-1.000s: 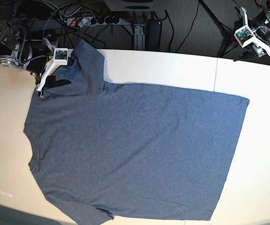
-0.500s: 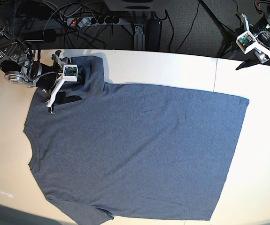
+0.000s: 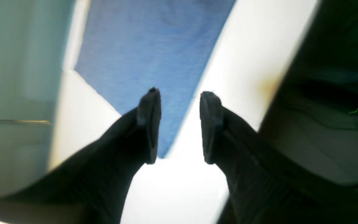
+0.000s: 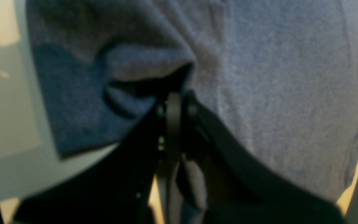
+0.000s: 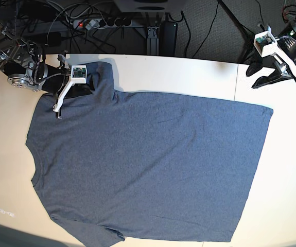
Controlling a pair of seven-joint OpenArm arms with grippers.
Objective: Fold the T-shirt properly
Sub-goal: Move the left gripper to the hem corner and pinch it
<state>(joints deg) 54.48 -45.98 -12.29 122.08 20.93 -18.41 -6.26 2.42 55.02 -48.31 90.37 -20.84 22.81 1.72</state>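
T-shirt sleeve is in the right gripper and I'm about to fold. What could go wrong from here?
1. The right gripper is shut on a bunched fold of the T-shirt, perhaps two layers, so the fold could drag crooked.
2. The left gripper hangs open above the bare table near the hem corner, holding nothing, so the loose body may slide or wrinkle.

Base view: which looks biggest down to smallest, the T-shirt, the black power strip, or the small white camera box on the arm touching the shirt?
1. T-shirt
2. Power strip
3. White camera box
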